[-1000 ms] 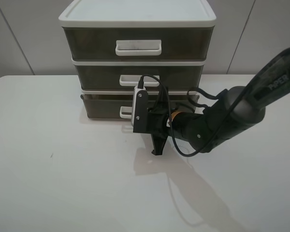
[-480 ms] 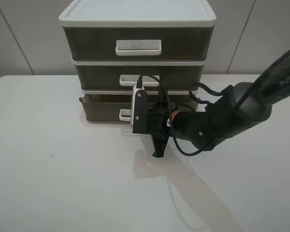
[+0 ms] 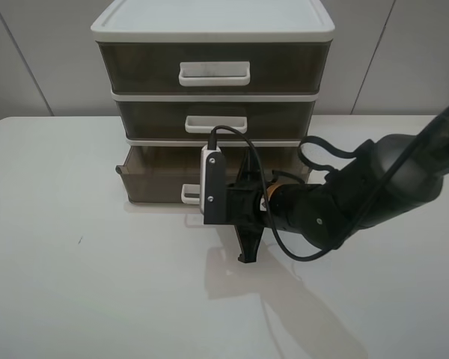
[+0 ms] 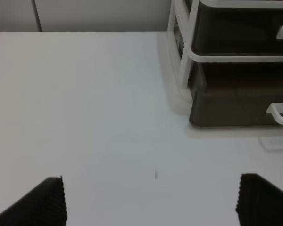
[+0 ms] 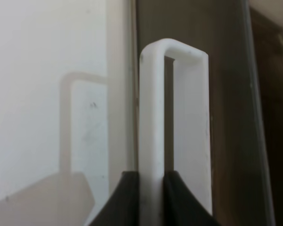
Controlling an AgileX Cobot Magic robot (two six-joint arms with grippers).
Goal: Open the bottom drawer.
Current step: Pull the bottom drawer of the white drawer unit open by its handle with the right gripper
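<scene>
Smoky brown translucent plastic bottom drawer point(image 3: 157, 176): I see it jutting out.
Right claw point(image 5: 150, 181): pinching its white loop handle point(image 5: 152, 117).
Left claw point(image 4: 153, 197): spread above the white surface point(image 4: 85, 94).

Prob. a robot lab — bare white table point(image 3: 97, 299), plain wall panels point(image 3: 30, 60), black robot arm point(image 3: 374, 187).

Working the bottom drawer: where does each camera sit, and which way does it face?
Exterior high: mounted high in front of the table, looking down at the drawer unit; the right arm reaches to the bottom drawer.
Left wrist: low over the table, facing the unit's front corner; the open left pincer shows at the frame's edge.
Right wrist: close up on the white handle, pinched by the right pincer.
Shared: all three views show that handle.
</scene>
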